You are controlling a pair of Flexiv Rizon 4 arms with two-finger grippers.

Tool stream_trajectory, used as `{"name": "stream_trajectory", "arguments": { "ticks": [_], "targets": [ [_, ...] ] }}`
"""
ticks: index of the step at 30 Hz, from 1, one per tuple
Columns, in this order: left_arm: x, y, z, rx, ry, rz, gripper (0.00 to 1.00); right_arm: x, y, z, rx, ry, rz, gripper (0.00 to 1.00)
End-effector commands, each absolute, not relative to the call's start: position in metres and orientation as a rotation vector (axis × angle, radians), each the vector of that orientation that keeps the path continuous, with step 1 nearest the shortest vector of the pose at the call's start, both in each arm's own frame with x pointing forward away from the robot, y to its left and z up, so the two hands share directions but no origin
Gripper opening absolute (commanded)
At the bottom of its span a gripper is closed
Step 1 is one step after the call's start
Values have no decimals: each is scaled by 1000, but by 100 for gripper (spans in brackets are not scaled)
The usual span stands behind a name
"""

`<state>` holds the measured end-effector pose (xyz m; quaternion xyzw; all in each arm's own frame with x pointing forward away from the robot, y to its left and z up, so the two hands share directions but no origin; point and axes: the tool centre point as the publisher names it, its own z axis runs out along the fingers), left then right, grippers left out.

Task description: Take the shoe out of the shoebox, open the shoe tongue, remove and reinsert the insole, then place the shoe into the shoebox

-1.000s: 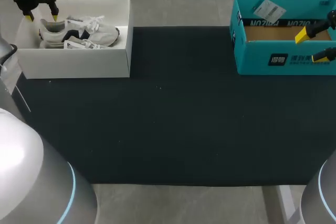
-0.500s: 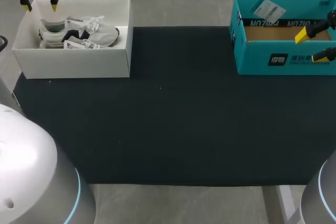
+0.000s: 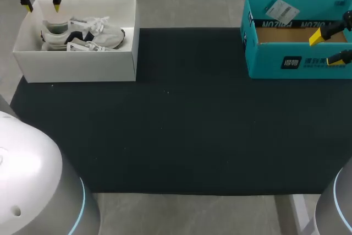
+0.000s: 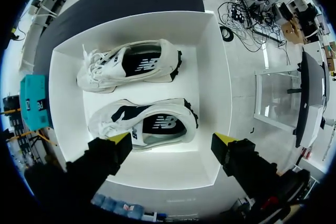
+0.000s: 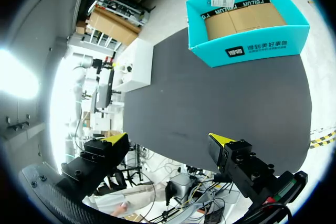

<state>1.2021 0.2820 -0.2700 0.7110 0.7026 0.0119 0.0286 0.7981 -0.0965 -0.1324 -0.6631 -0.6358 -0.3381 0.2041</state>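
Observation:
A white shoebox (image 3: 82,65) stands at the table's far left with two white and dark sneakers lying in it. In the left wrist view one sneaker (image 4: 149,125) lies just ahead of my left gripper (image 4: 172,140), the other sneaker (image 4: 131,65) beyond it. In the head view the sneakers (image 3: 82,32) lie side by side, and my left gripper (image 3: 41,3) hangs open above the box's far left corner, touching nothing. My right gripper (image 3: 325,49) is open and empty over the right end of a teal box (image 3: 275,63); the right wrist view shows my right gripper (image 5: 168,140) open too.
The teal box (image 5: 247,22) at the far right holds nothing, with a brown cardboard floor and a white label on its far wall. A black mat (image 3: 181,114) covers the table between the two boxes. The white shoebox (image 5: 137,66) shows small in the right wrist view.
My left gripper has risen and drawn back from just over the sneaker's heel to above the box's far left corner. The right arm has stayed still.

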Motion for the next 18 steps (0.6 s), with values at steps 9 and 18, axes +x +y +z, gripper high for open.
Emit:
{"name": "stream_trajectory", "arguments": {
  "ticks": [9,18],
  "targets": [
    [1148,257,-285,2198,2171,-11,100,798,-96,-133,-1852,-1773,-941,100],
    [1099,247,-300,2203,2155,96,100,798,-96,-133,-1852,-1773,-941,100]
  ]
}}
